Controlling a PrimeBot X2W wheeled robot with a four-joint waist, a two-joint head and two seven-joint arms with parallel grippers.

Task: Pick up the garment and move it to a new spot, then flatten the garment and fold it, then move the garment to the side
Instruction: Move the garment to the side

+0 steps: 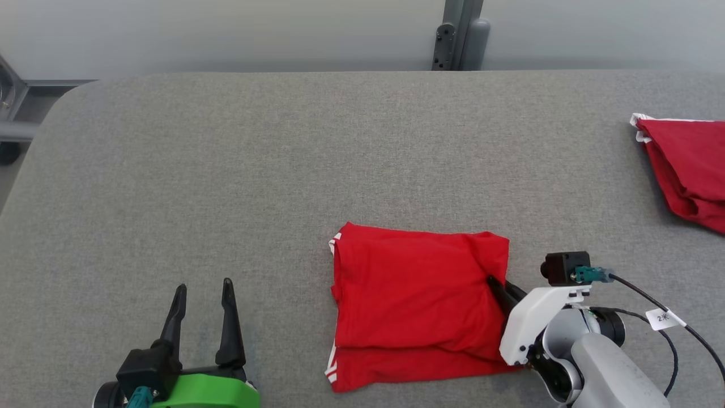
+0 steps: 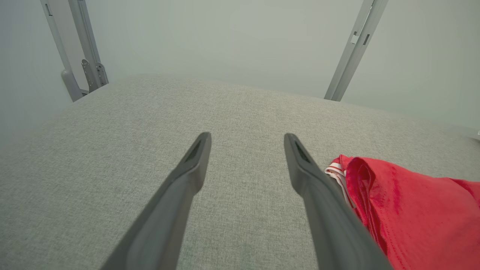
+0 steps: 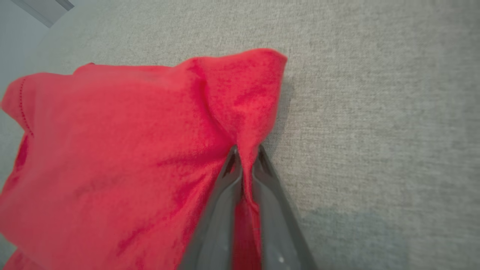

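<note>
A folded red garment (image 1: 416, 303) with white trim lies on the grey table near its front edge. My right gripper (image 1: 494, 282) is shut on the garment's right edge; the right wrist view shows a ridge of red cloth (image 3: 245, 123) pinched between the two dark fingers (image 3: 225, 187), with the gripper (image 3: 245, 150) low over the table. My left gripper (image 1: 204, 288) stands open at the lower left, well left of the garment. In the left wrist view its gripper (image 2: 247, 138) holds nothing, and the garment's white-trimmed corner (image 2: 393, 202) lies just right of the right finger.
A second red cloth (image 1: 688, 167) with a white edge lies at the table's far right. The grey table (image 1: 226, 170) stretches bare to the left and back. Metal frame posts (image 1: 459, 34) stand behind the table's far edge.
</note>
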